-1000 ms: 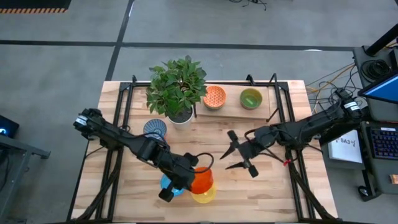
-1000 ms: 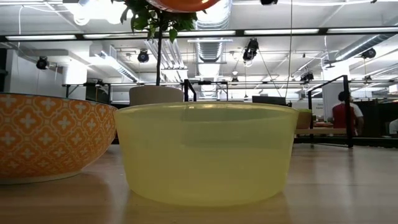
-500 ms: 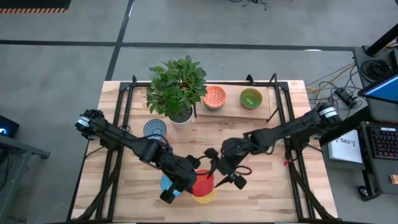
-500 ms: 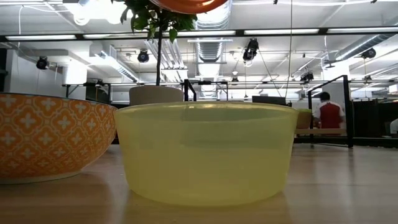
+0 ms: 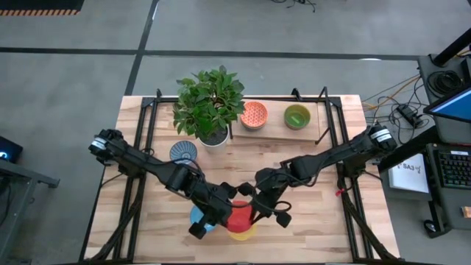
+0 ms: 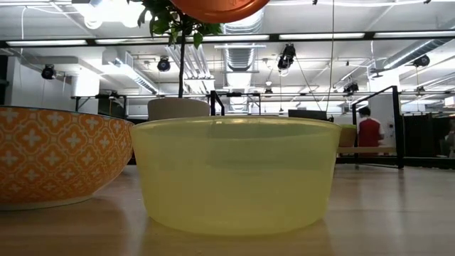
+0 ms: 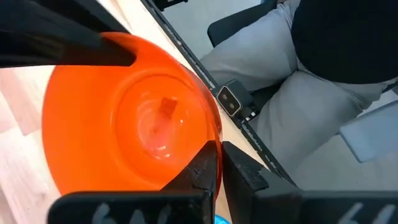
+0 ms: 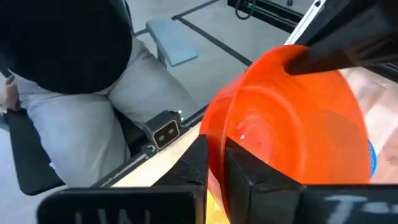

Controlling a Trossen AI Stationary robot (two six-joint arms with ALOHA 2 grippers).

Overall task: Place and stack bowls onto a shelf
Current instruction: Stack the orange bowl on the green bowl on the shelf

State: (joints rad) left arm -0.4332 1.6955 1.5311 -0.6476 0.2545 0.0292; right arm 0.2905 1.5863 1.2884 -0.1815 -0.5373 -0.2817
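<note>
Right claw (image 5: pixel 259 213) moved in from 3 o'clock, now clamped on glossy orange-red bowl (image 5: pixel 238 216) rim, left claw (image 5: pixel 222 213) clamped opposite at 9 o'clock, above translucent yellow bowl (image 6: pixel 234 174) on tabletop (image 5: pixel 324 228).

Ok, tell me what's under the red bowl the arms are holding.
The red bowl hangs over the yellow bowl, with a gap between them in the low view. A blue bowl sits beside, mostly covered by the left arm. The yellow bowl's inside is hidden.
</note>
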